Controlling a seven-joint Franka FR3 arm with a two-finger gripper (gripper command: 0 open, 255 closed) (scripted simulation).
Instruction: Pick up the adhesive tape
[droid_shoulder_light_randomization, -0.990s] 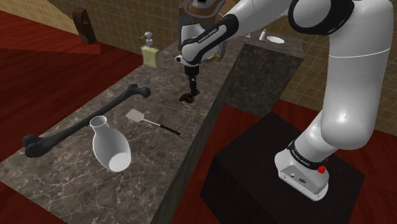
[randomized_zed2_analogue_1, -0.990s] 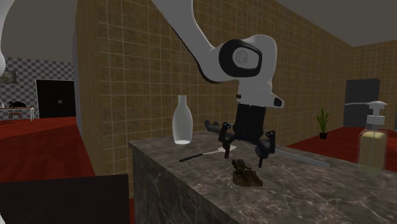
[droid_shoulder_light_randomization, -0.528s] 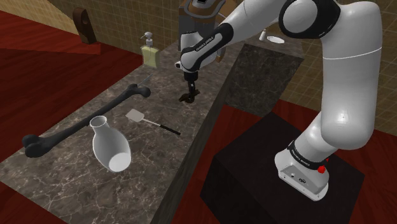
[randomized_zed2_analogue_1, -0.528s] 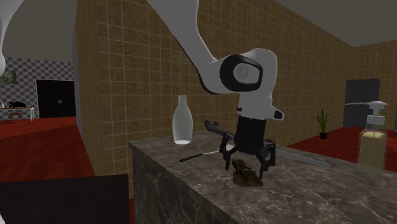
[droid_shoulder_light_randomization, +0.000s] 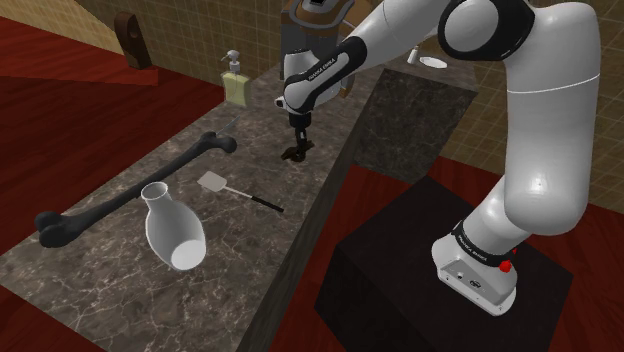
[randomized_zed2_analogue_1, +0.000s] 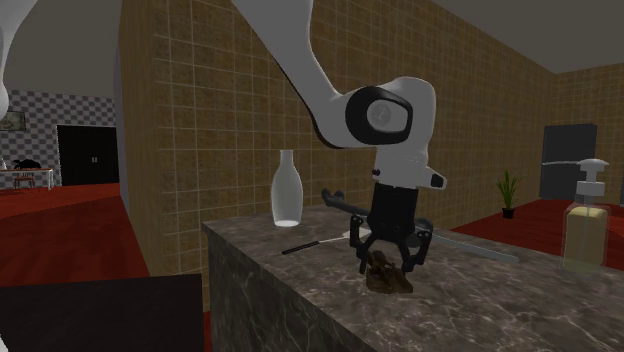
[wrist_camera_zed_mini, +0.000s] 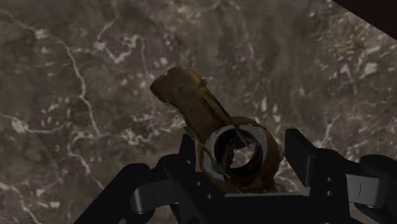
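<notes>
Gripper (wrist_camera_zed_mini: 243, 147) has dropped to the counter (wrist_camera_zed_mini: 76, 76) and narrowed since a second ago. It is part-open, gripping nothing, and straddles the brown adhesive tape (wrist_camera_zed_mini: 191, 105): one finger touching, the other just off. Grasp looks imminent. Spatula (droid_shoulder_light_randomization: 215, 183) sits well beyond.

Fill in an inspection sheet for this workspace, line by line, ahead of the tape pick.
Surface: dark veined marble counter.
Job's things: brown adhesive tape lies on the counter, directly under the gripper.
Clutter: white vase, dark bone-shaped bar, white-headed swatter, soap dispenser; all stand apart from the tape.
Grippers: gripper is down over the tape, with its fingers open on either side of the roll; no grip yet.
Cables: nothing seen.
Surroundings: tan tiled wall, red floor, potted plant, black stand.
</notes>
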